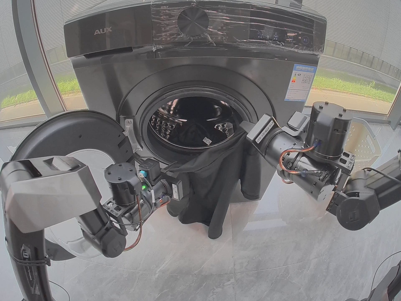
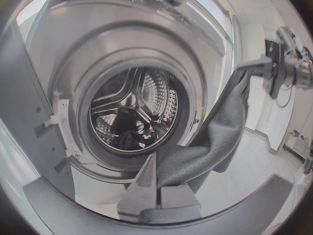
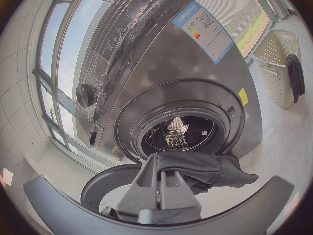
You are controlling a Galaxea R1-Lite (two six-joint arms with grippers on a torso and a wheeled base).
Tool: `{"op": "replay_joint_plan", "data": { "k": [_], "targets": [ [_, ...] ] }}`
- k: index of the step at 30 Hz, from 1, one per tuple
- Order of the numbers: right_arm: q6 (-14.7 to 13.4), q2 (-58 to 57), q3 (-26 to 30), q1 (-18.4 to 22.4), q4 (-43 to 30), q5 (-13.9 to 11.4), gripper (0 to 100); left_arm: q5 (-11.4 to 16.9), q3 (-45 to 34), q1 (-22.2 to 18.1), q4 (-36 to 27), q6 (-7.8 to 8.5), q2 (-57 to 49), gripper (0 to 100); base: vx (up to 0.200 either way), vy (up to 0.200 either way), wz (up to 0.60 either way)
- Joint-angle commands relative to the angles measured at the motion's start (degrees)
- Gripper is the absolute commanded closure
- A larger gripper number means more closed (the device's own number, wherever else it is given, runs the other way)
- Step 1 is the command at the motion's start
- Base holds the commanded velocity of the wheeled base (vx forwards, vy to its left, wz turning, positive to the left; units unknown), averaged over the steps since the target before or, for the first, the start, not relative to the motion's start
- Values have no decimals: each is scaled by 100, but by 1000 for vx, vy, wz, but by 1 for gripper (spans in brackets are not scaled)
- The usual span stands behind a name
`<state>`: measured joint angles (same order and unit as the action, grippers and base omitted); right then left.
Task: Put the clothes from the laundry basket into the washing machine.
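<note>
Loading is proceeding: left gripper (image 2: 156, 184) and right gripper (image 3: 159, 177) are each clamping the black garment (image 1: 213, 180), which is hanging just before the open washing machine (image 1: 104, 78), likely needing a push inward before releasing.

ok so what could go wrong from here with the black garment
1. Much of the black garment hangs below the drum opening, toward the floor. If it is pushed in as it is, the tail may end up draped over the rim.
2. It is stretched between the left gripper and the right gripper, each pinching only an edge. Uneven moves could pull it free.
</note>
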<state>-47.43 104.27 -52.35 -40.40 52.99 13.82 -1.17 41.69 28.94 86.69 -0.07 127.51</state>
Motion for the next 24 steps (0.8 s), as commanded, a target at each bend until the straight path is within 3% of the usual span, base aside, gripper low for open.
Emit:
{"op": "replay_joint_plan", "data": {
  "k": [1, 4, 7, 11, 24],
  "targets": [
    [-12, -425, 427, 208, 27, -64, 100, 302, -812, 50, 155, -28, -1150, 100, 0, 0, 0],
    [-29, -521, 787, 208, 378, -213, 100, 521, -1093, 33, 208, -72, -1493, 100, 0, 0, 0],
    [6, -556, 1183, 199, 985, -433, 100, 662, -1392, 33, 217, -300, -1862, 100, 0, 0, 0],
    [120, -556, 1420, 164, 1275, -591, 100, 741, -1770, 24, 217, -467, -2187, 100, 0, 0, 0],
    [322, -556, 1675, 190, 1477, -627, 100, 855, -1673, -117, 217, -502, -2697, 100, 0, 0, 0]
  ]
}}
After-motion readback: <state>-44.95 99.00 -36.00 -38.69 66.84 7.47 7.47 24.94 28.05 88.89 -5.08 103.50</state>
